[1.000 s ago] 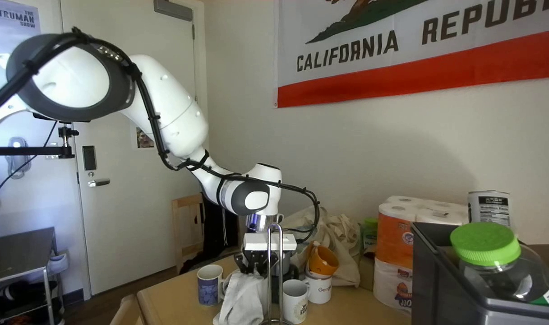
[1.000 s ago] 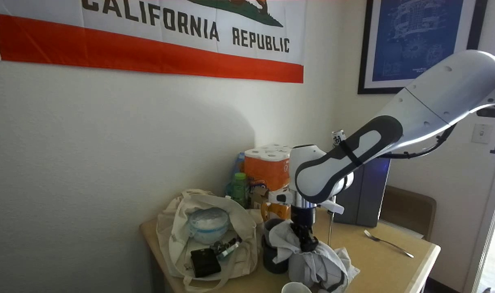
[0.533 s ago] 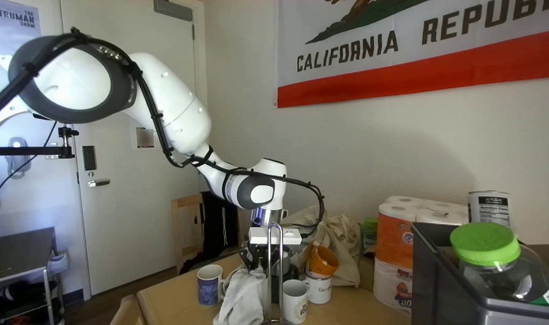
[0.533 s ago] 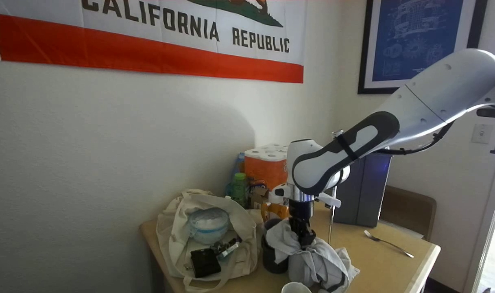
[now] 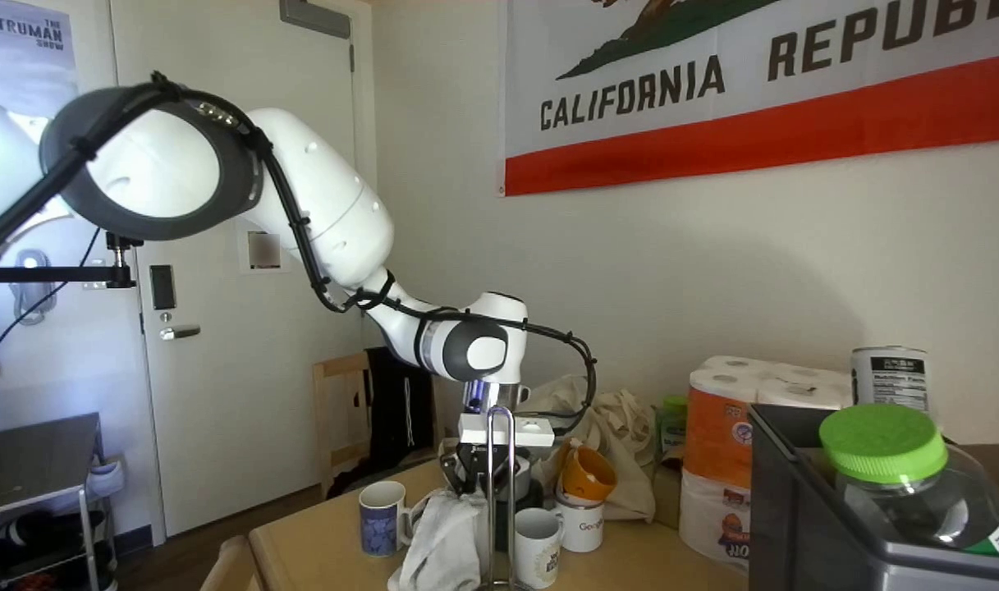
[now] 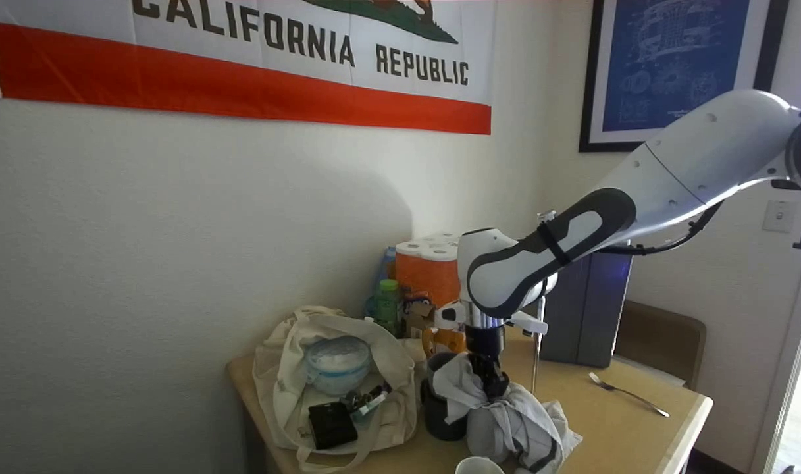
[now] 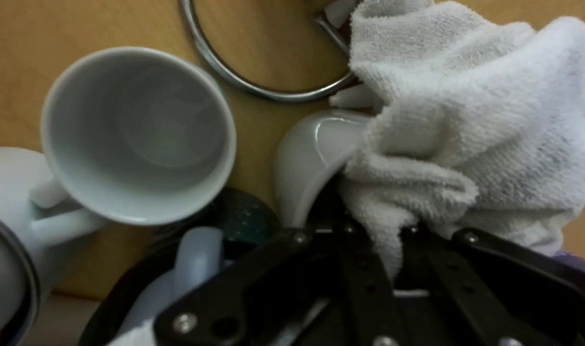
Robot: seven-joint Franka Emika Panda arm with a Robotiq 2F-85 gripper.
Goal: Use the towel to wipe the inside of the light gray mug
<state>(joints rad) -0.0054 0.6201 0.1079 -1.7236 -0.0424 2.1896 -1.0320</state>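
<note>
The light gray mug (image 6: 486, 434) stands on the table, largely covered by the gray-white towel (image 6: 528, 428). In the wrist view, a curved part of the mug (image 7: 306, 163) shows beside the bunched towel (image 7: 470, 125). My gripper (image 6: 495, 387) points down at the mug's mouth, shut on the towel; a fold of cloth runs between the fingers in the wrist view (image 7: 374, 235). The fingertips are hidden by the mug and cloth. In an exterior view the towel (image 5: 446, 542) hangs below the gripper (image 5: 466, 484), and the mug is mostly hidden there.
A white mug (image 7: 138, 134) and a metal wire stand (image 7: 273, 93) are close beside. A blue-patterned mug (image 5: 382, 521), an orange mug (image 5: 589, 474) on a Google mug (image 5: 581, 525) and a dark mug (image 6: 443, 421) surround. A tote bag (image 6: 282, 395) and fork (image 6: 627, 394) lie farther off.
My gripper and wrist have shifted slightly sideways, toward the tote bag, and rose a little. The gripped top of the towel moved along; the mug has not visibly moved.
</note>
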